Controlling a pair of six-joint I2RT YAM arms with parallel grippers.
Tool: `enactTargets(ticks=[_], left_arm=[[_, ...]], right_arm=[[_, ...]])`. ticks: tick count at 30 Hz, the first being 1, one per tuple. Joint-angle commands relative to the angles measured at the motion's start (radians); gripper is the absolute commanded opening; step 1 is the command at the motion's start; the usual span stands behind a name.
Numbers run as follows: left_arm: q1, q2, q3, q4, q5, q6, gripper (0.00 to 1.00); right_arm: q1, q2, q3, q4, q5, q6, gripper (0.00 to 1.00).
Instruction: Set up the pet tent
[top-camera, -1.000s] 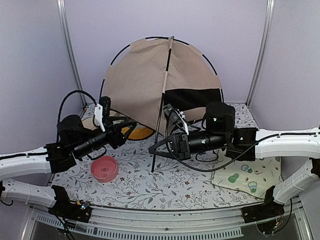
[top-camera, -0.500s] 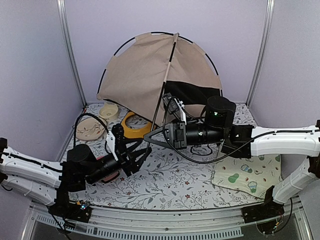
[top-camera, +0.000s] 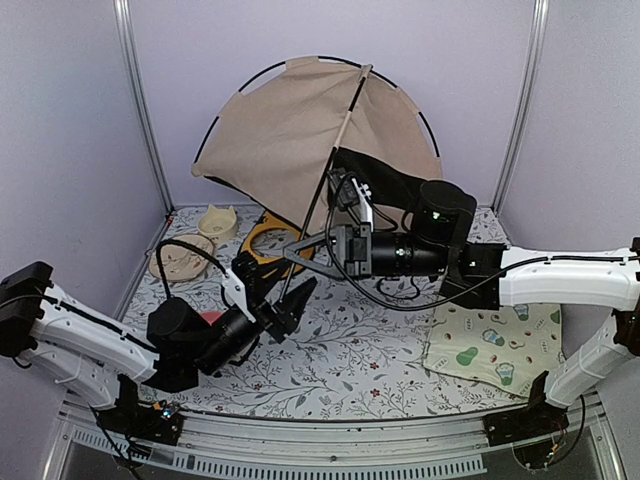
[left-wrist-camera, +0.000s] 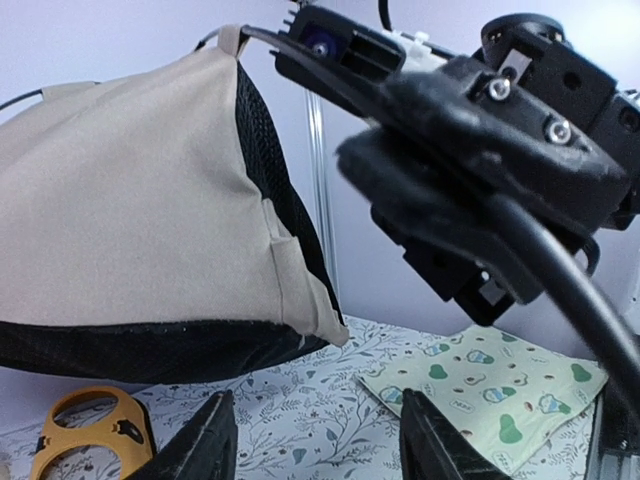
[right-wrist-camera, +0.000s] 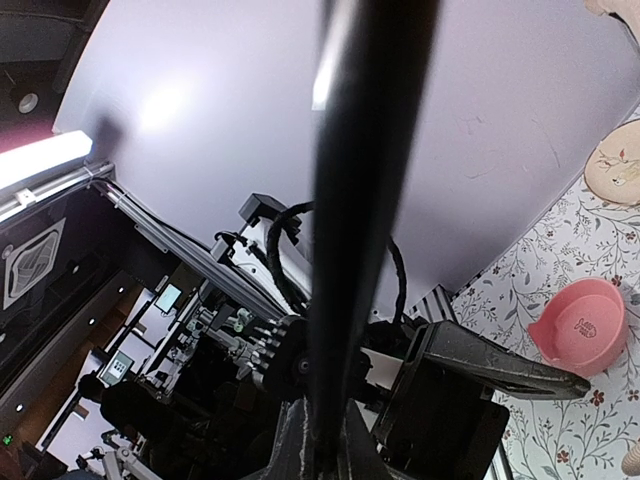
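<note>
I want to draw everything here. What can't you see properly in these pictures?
The pink bowl: top view, the left arm covers nearly all of it.
The yellow feeder: left wrist view, cut by the bottom edge.
How the right gripper holds: right wrist view, the blurred pole fills the middle.
Inside the pet tent: its own fabric hides it.

Tan fabric pet tent edged in black; white cloth table cover sprigged grey-green; cream flat mat printed green.
</note>
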Motion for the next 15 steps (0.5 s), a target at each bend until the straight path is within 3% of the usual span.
enactTargets(ticks=[1,10,15], left_arm=[[-0.015,0.034,0.059,0.117,-0.047,0.109,0.56],[0.005,0.114,0.145,0.102,-0.071,0.173,0.55],[0.022,0.142,0.172,0.08,-0.057,0.165,0.48]], right_arm=[[-0.016,0.014,0.039,0.038,0.026,0.018,0.0],[-0.018,0.011,0.045,0.037,0.034,0.031,0.0],[-0.019,0.008,0.044,0.035,0.035,0.036,0.0]])
